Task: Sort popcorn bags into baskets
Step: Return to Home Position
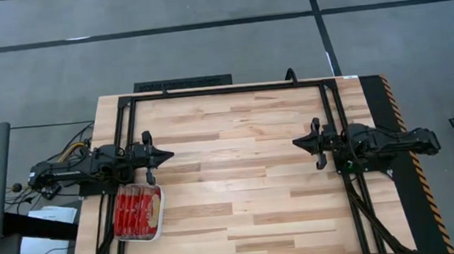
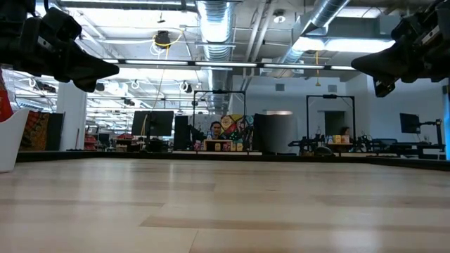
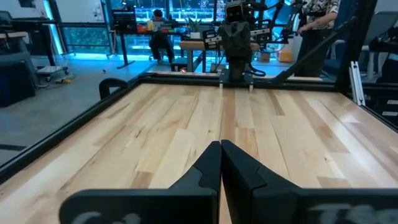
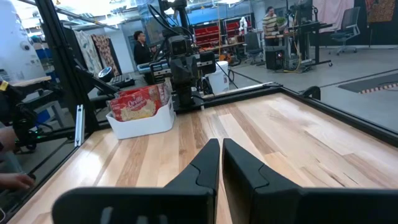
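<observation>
A wide table (image 1: 239, 183) of pale wooden planks fills the scene, seen from above. A black metal frame (image 1: 228, 89) runs along its far edge and down both sides.

Two dark robot arms lie level above the table and face each other across its bare middle, well apart. The left arm (image 1: 92, 166) reaches in from the left side and the right arm (image 1: 382, 143) from the right side. Both hang clear of the wood and hold nothing.

A shallow white tray (image 1: 142, 237) with rounded corners sits at the table's left edge. It is just beside the left arm, on the near side of it. From the right wrist camera the same tray (image 4: 143, 121) shows across the table, next to the base of the left arm.

The red popcorn bags (image 1: 136, 211) are all in this tray, packed close together and filling it. They stand on edge and rise above the rim. The front bag (image 4: 135, 102) shows a pale yellow picture and white lettering. How many there are cannot be told.

The left pincer (image 1: 168, 154) points toward the table's middle. Its two fingers are pressed together with only a thin slit between them (image 3: 220, 144). The right pincer (image 1: 296, 143) points back at it, its fingers likewise together (image 4: 221, 142).

In the room beyond, a person (image 3: 155, 25) sits at a desk.
</observation>
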Controlling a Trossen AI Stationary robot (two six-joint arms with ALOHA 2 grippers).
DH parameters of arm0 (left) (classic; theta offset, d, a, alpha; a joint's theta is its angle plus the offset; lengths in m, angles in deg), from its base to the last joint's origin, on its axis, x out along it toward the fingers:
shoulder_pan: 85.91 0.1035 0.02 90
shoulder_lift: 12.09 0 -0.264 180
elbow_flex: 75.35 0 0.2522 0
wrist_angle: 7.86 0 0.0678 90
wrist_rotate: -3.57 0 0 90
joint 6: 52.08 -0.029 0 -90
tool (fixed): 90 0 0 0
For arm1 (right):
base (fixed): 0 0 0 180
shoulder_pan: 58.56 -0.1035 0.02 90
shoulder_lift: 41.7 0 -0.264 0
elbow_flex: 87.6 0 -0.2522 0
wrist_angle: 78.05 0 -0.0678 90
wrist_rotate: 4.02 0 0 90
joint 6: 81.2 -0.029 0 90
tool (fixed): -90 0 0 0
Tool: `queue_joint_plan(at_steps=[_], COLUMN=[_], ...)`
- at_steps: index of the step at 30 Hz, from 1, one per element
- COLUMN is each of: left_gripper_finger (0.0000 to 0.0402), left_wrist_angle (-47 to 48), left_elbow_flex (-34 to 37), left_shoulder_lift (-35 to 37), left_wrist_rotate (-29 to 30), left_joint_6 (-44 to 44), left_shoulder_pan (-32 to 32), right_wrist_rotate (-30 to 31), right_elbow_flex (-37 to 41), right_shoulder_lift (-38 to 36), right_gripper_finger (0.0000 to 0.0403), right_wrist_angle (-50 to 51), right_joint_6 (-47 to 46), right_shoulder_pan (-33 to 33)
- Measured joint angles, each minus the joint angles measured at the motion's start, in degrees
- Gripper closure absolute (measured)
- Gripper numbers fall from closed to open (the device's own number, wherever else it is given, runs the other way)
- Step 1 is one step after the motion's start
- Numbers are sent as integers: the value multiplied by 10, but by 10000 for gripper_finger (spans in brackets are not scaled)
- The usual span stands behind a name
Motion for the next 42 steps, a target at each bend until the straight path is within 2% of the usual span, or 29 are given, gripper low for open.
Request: queue_joint_plan(at_steps=[42], left_gripper_finger=[401], left_wrist_angle=[0], left_elbow_flex=[0], left_shoulder_lift=[-13], left_wrist_rotate=[0], left_joint_6=[0], left_shoulder_pan=[0], right_wrist_rotate=[0], right_elbow_flex=[0], right_shoulder_lift=[0], right_gripper_finger=[359], right_wrist_angle=[0], right_joint_6=[0], right_shoulder_pan=[0])
